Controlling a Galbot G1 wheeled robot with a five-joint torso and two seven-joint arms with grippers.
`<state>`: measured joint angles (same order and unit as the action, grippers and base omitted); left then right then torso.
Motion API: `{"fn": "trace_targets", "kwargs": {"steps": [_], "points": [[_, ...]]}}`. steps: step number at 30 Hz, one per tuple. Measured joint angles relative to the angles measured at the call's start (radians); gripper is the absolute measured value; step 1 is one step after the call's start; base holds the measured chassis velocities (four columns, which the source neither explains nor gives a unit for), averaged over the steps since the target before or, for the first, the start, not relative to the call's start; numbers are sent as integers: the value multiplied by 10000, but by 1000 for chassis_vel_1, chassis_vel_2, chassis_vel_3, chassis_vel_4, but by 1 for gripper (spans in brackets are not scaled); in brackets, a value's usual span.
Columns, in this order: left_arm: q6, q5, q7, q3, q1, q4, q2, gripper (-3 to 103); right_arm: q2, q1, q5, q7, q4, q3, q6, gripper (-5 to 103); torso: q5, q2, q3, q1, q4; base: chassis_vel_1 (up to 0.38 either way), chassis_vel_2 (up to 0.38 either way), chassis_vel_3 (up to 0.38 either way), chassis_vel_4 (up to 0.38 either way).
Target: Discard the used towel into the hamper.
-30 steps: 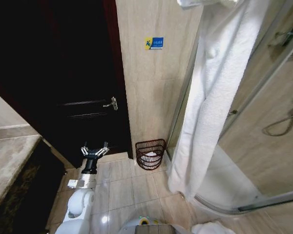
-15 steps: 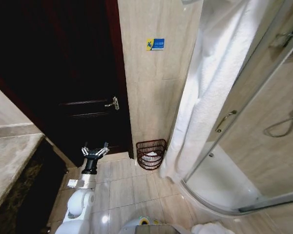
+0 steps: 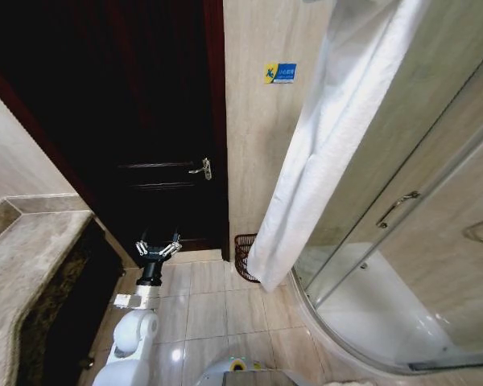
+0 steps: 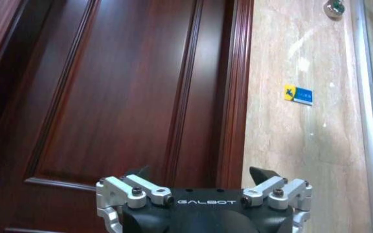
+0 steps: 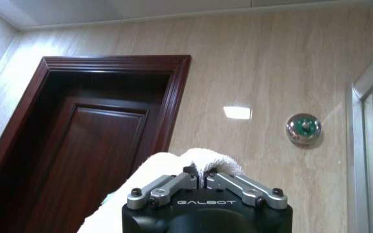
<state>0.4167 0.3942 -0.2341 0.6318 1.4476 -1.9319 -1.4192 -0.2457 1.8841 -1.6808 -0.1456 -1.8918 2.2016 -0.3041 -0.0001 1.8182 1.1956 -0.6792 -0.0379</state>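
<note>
A long white towel [image 3: 330, 137] hangs from the top right of the head view down to just above the floor. In the right wrist view my right gripper [image 5: 205, 175] is shut on the towel's bunched top [image 5: 167, 167], held high near the wall. The towel's lower end covers most of the hamper [image 3: 241, 256], a reddish-brown wire basket on the floor against the tiled wall; only its left part shows. My left gripper [image 3: 157, 248] stands open and idle low in front of the dark door, and it is also seen open in the left wrist view [image 4: 201, 177].
A dark wooden door [image 3: 145, 121] with a metal handle [image 3: 201, 169] fills the left. A stone counter [image 3: 24, 265] runs along the near left. The curved glass shower enclosure [image 3: 419, 241] takes the right. Tiled floor [image 3: 217, 305] lies open between them.
The head camera has shifted, moving the whole picture right. The towel has swung left and its lower end now hangs over the hamper, which showed whole before. The left arm has not moved.
</note>
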Motion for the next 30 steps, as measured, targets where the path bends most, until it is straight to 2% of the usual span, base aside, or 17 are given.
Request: {"fn": "trace_targets", "kwargs": {"steps": [12,30], "points": [[205,186,6,68,56,137,86,100,-487,-1,81,-36,304,-10,33,3,0,1,0,2,-1,-16,21,22,-19],[250,275,9,116,32,208,142,100,-637,-226,-152,-182,276,9,-125,3,1,0,-1,3,0,-40,36,37,-43]]}}
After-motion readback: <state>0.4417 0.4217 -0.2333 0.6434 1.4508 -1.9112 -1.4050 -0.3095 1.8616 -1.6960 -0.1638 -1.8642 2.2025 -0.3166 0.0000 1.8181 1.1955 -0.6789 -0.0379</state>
